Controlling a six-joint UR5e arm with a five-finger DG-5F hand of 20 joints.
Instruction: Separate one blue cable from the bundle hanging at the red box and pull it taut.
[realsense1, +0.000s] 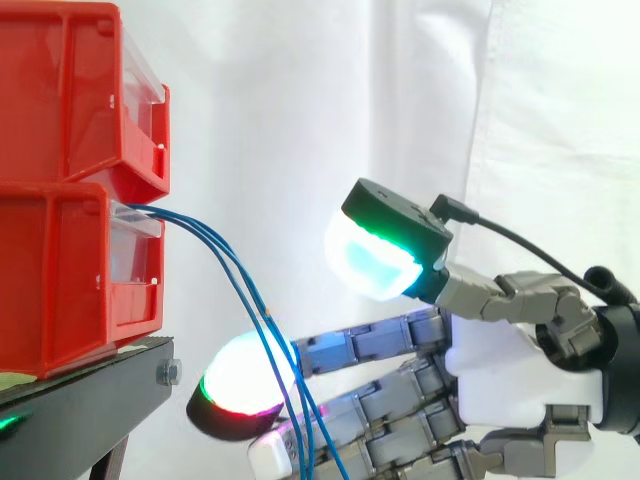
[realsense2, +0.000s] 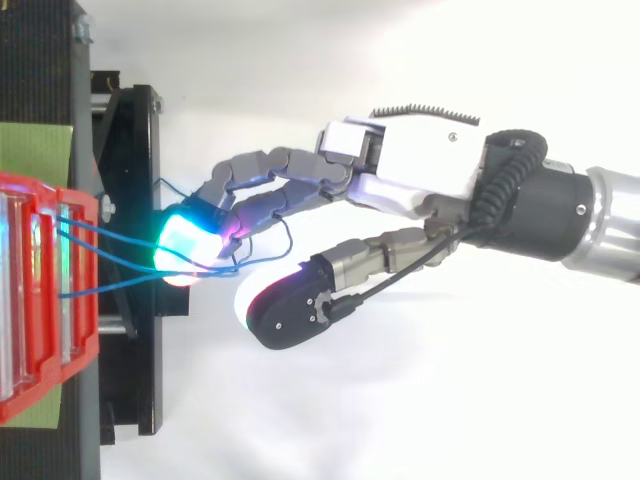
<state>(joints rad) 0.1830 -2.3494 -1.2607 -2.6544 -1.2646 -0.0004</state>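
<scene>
1. Where the stuff is: the blue cables (realsense1: 225, 265) come out of the front of the lower red bin (realsense1: 60, 280). That bin sits on the black stand (realsense1: 90, 400) with the upper red bin (realsense1: 60, 90) stacked on it. The cables sag in a curve away from the bin, then drop down across the robot's fingers (realsense1: 360, 345).
2. The hand (realsense1: 510, 375) comes in from the right and it's spread. The fingers reach fairly straight towards the bin, and the thumb (realsense1: 375, 255) is held up high, well apart from them. Nothing is pinched between thumb and fingers as far as I can see.
3. Contact: from the side, the strands pass right by the upper finger just behind its glowing pad and run on down over the lower fingers. From above they meet the cyan-green fingertip (realsense2: 185, 240) and one loops back along the fingers. I can't tell whether a strand sits between two fingers or just lies across them.
4. Progress, my read: early days. The hand is in at the bundle, and that's the only part done. The strands run close together in the side view and only fan out a little near the bin from above, so no single one looks picked out.
5. Left to do: get one strand on its own, close onto it, and draw it away from the bin until the slack goes. Right now every strand has an obvious sag, so nothing is taut.
</scene>
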